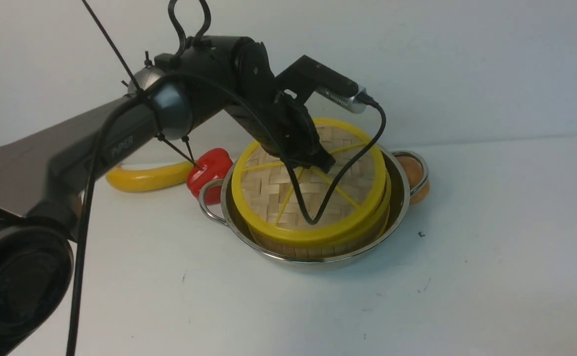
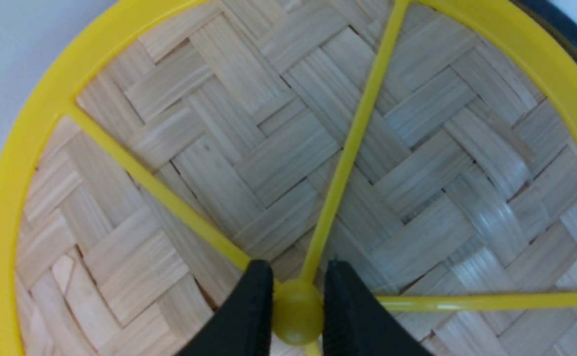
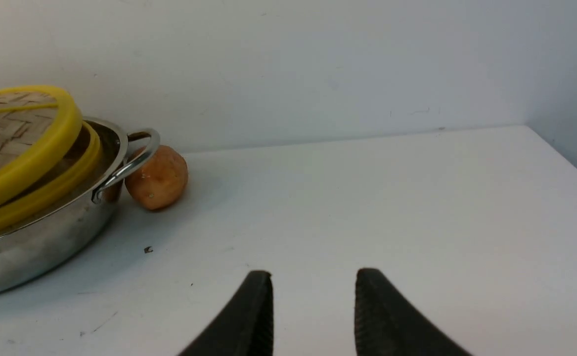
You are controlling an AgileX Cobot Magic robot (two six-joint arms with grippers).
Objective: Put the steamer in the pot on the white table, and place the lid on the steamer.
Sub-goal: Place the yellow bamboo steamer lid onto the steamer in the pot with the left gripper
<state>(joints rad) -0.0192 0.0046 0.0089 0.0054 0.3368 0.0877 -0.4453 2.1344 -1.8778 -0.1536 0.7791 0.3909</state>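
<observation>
Two hands: our left hand (image 2: 298,282) is clamped on the yellow knob (image 2: 298,319) of the flat woven-bamboo lid (image 1: 288,193), tilted over the round yellow-rimmed bamboo steamer (image 1: 288,247) sitting in the shiny steel pot (image 1: 398,198) on the white counter (image 1: 491,257). The lid's two o'clock edge rides high; we should level it, lower until rims meet, then let go. Our right hand (image 3: 314,289) hangs empty, jaws apart, roughly at the pot's four o'clock.
</observation>
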